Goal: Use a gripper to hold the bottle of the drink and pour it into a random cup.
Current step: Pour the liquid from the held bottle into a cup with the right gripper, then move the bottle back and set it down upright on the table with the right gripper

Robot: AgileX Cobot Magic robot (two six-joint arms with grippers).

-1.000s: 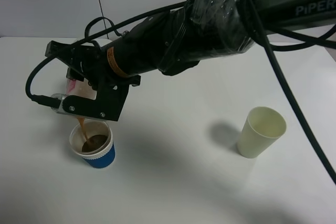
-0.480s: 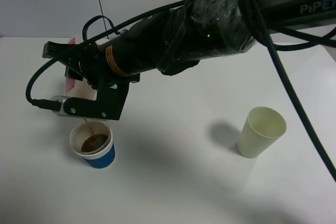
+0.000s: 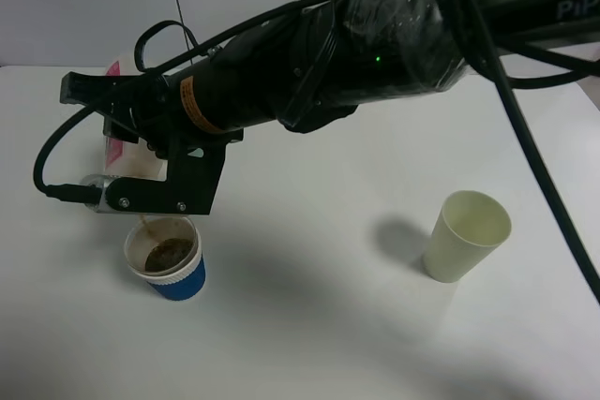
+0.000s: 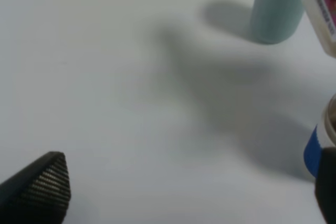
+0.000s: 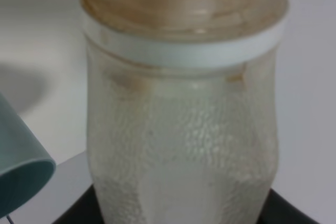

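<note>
Okay, right pincer [image 3: 112, 142] grips tilted bottle [image 3: 131, 164]. Mouth hangs above blue cup [image 3: 169, 264] by table's [image 3: 309, 325] left edge; left pincer [image 4: 178, 190] spread wide.

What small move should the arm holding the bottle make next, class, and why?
Probably tip the bottle back upright. Its mouth hangs just over the blue cup, at most a thin trickle shows there, the bottle's body looks nearly empty in the right wrist view, and brown drink already sits in the cup.
</note>
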